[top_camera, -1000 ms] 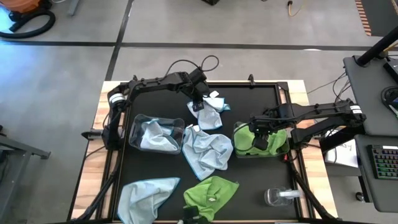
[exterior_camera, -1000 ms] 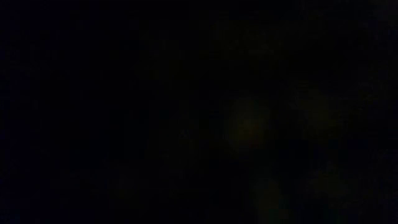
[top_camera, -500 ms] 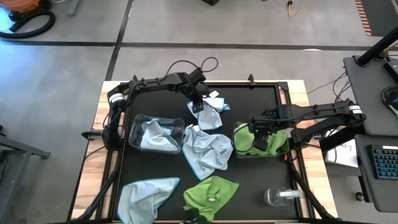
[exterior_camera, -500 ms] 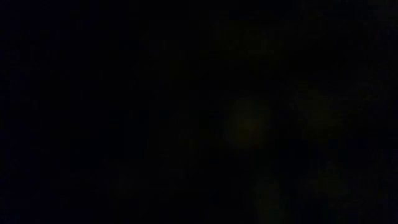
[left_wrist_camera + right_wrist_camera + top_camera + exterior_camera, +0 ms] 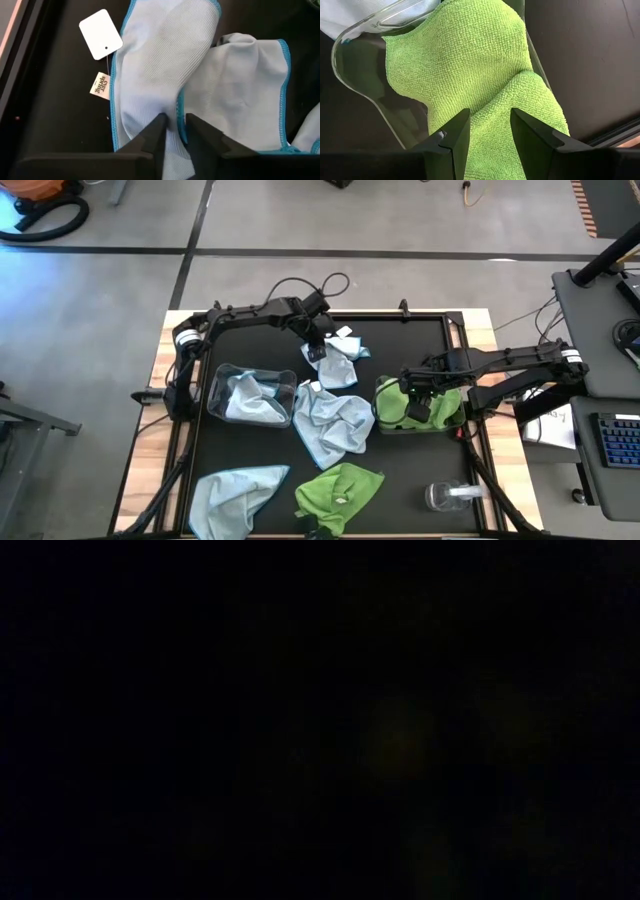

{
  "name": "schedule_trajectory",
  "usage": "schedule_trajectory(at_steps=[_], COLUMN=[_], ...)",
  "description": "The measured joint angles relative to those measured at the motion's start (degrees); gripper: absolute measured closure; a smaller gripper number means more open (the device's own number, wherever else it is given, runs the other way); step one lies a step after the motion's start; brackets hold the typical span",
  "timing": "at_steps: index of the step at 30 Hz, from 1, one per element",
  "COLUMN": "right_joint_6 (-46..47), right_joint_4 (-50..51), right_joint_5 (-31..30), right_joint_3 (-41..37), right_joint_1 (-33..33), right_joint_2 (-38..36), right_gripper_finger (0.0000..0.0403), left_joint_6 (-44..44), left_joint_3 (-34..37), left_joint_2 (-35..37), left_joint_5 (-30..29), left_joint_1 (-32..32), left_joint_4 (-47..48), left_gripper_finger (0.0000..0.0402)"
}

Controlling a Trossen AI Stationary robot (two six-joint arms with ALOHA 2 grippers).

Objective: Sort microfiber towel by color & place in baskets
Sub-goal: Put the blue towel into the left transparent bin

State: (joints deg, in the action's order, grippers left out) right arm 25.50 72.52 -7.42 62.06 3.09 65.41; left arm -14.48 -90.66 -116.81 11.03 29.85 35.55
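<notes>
The left gripper is down at the twelve o'clock side of the black surface, on a pale blue microfiber towel with a turquoise hem that lies crumpled there. In the left wrist view its dark fingers stand close together with a fold of that cloth pinched between the tips, so they are grasping the towel where it lies. A white paper tag on a thread lies on the surface just beside the cloth.

The right gripper hangs over the clear plastic basket at three o'clock, which holds a lime green microfiber towel. In the right wrist view its fingers are spread apart above the green cloth and grasp nothing.

At nine o'clock a second clear rectangular basket holds a pale blue towel. A larger pale blue towel lies spread at the centre, touching that basket. At seven o'clock lies another pale blue towel, and at six o'clock a lime green one. A small clear round container with a white part stands at five o'clock.

The low view is dark and shows nothing.
</notes>
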Motion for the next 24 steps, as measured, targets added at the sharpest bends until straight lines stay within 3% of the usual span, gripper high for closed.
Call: schedule_trajectory(at_steps=[4, 14, 24], right_joint_6=[0.0, 0.0, 0.0], right_joint_4=[0.0, 0.0, 0.0], right_joint_5=[0.0, 0.0, 0.0], right_joint_3=[0.0, 0.0, 0.0], right_joint_1=[0.0, 0.0, 0.0], right_joint_2=[0.0, 0.0, 0.0], right_gripper_finger=[0.0266, 0.0266, 0.0266], left_joint_6=[0.7, 5.0, 6.0], left_joint_3=[0.3, -0.6, -15.2], left_joint_2=[0.0, 0.3, 0.6], left_joint_5=[0.0, 0.0, 0.5], left_joint_1=[0.0, -0.2, -2.1], left_joint_4=[0.0, 3.3, 18.3], left_gripper_finger=[0.0393, 0.0401, 0.0401])
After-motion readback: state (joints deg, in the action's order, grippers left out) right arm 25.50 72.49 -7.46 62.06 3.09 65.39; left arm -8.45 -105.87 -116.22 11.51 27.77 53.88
